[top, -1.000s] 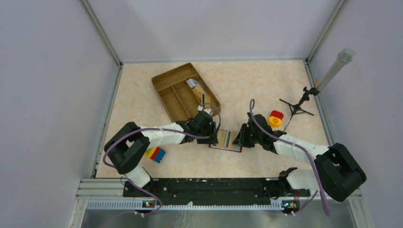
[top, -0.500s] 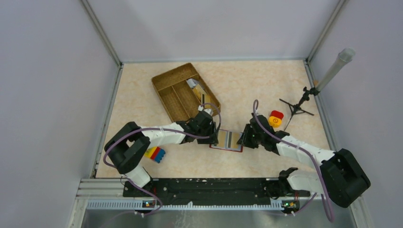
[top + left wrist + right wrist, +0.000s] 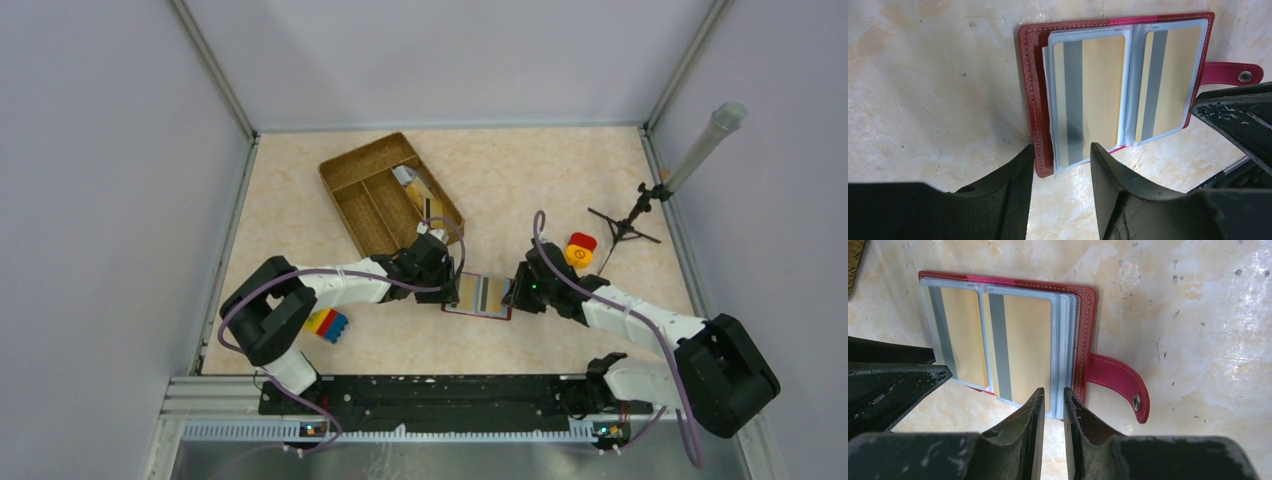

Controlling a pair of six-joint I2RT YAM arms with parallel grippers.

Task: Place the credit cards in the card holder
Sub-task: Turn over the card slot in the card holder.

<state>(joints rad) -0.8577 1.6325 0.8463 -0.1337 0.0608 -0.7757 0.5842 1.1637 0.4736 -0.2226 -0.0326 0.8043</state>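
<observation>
The red card holder (image 3: 478, 297) lies open on the table between my two grippers. Its clear sleeves hold two tan-yellow credit cards with grey stripes, one (image 3: 1093, 95) on the left page and one (image 3: 1168, 85) on the right. My left gripper (image 3: 1062, 150) is open, with its tips at the holder's left edge (image 3: 1030, 100). My right gripper (image 3: 1053, 392) has only a narrow gap between its jaws and sits over the near edge of the right sleeves (image 3: 1065, 355), beside the snap strap (image 3: 1118, 385). More cards (image 3: 420, 190) lie in the tray.
A woven tan tray (image 3: 345, 172) stands at the back left, close behind the left gripper (image 3: 450, 287). A yellow-red-blue toy block (image 3: 327, 324) lies by the left arm. A yellow-and-red object (image 3: 579, 250) and a small tripod stand (image 3: 630, 225) are behind the right arm.
My right gripper has moved a little right, up to the holder's right edge. The left gripper and the holder have stayed put.
</observation>
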